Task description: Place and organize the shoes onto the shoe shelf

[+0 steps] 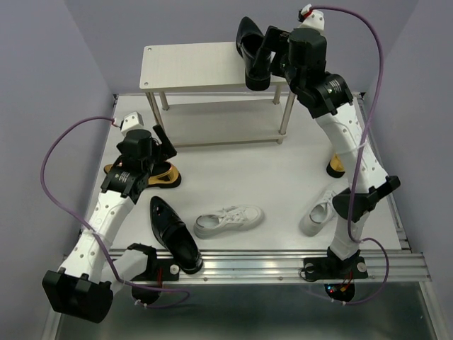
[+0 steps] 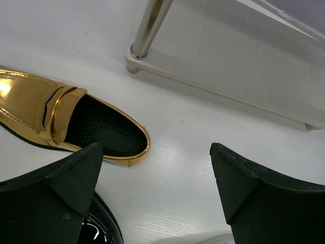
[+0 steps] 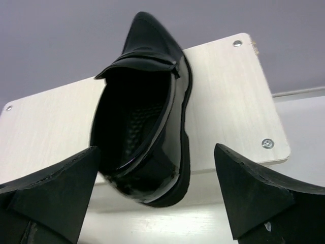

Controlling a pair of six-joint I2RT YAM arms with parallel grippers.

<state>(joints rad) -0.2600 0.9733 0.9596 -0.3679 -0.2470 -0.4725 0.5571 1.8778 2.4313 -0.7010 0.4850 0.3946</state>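
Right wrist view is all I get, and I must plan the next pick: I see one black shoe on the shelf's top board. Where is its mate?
Observer: The second black shoe lies on the table near the left arm's base.
Operator: And the sneakers?
Observer: One white sneaker lies mid-table, the other sneaker beside the right arm.
Operator: Gold ones?
Observer: One gold loafer lies on the table beside the open left gripper; the other loafer shows partly behind the right arm.

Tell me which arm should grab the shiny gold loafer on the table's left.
Left: its open fingers hover beside that gold loafer; the right fingers are at the pale wooden shelf, by the glossy black dress shoe.
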